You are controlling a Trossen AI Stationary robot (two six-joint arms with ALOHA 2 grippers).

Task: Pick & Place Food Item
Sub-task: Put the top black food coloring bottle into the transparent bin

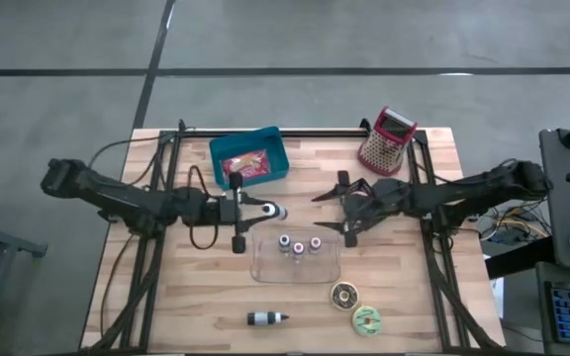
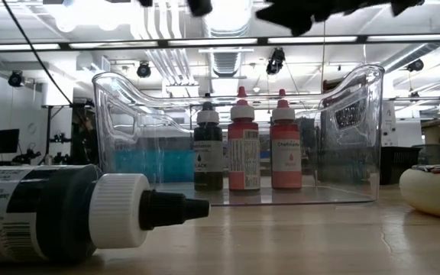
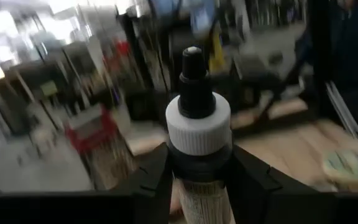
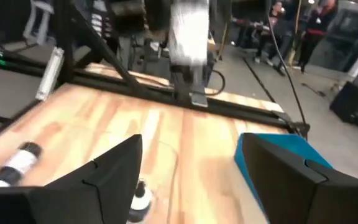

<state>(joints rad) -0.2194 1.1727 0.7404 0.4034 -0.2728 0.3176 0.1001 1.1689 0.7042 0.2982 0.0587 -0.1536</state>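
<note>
A red and yellow food packet [image 1: 248, 164] lies in the blue bin [image 1: 228, 150] at the table's far side. My left gripper [image 1: 258, 211] hovers over the table's middle, shut on a dark dropper bottle [image 3: 199, 134] with a white cap [image 1: 274, 211]. My right gripper [image 1: 331, 211] faces it from the right, open, with nothing between its fingers [image 4: 114, 171]. Both grippers are above the far edge of the clear tray [image 1: 265, 269]. My left gripper pinches the bottle's body just below the white cap [image 3: 199, 163] between its two fingers [image 3: 146, 182]. The fingers come level from the table's left and lie across the bottle. The bottle is lifted clear of the table, its nozzle [image 3: 193, 61] pointing up.
The clear tray holds three small bottles [image 2: 243, 145]. Another bottle [image 1: 265, 317] lies near the front edge, with two toy donuts [image 1: 344, 294] [image 1: 367, 319] to its right. A red grater [image 1: 388, 140] stands at the far right.
</note>
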